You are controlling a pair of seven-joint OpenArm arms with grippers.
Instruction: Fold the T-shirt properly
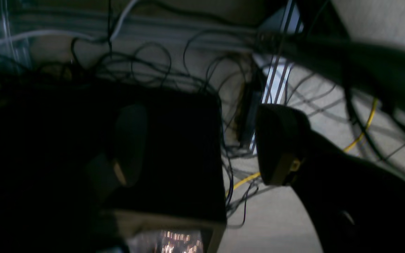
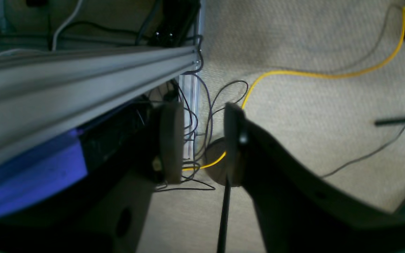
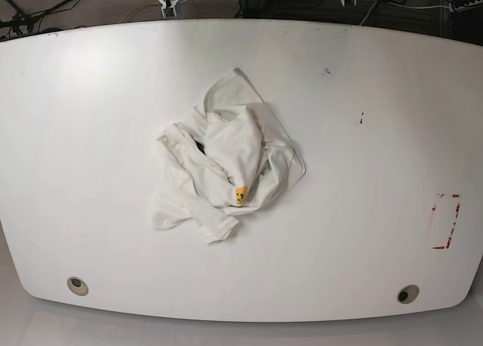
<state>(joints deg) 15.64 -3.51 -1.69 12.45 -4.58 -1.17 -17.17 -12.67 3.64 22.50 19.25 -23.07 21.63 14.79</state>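
The white T-shirt point(image 3: 226, 165) lies crumpled in a heap at the middle of the white table point(image 3: 362, 233), with a small yellow patch point(image 3: 240, 195) showing near its front. The print is hidden in the folds. Both grippers show at the top edge of the base view. My left gripper point(image 1: 204, 144) is open and empty, looking down at the floor and cables off the table. My right gripper point(image 2: 201, 140) is partly shut and empty, over carpet beside a metal frame rail point(image 2: 83, 77). The T-shirt is in neither wrist view.
A red rectangular mark point(image 3: 444, 220) is on the table's right side. Two round holes point(image 3: 76, 285) point(image 3: 407, 294) sit near the front edge. A dark box point(image 1: 171, 158) and tangled cables lie below the left gripper. A yellow cable point(image 2: 329, 75) runs across the carpet.
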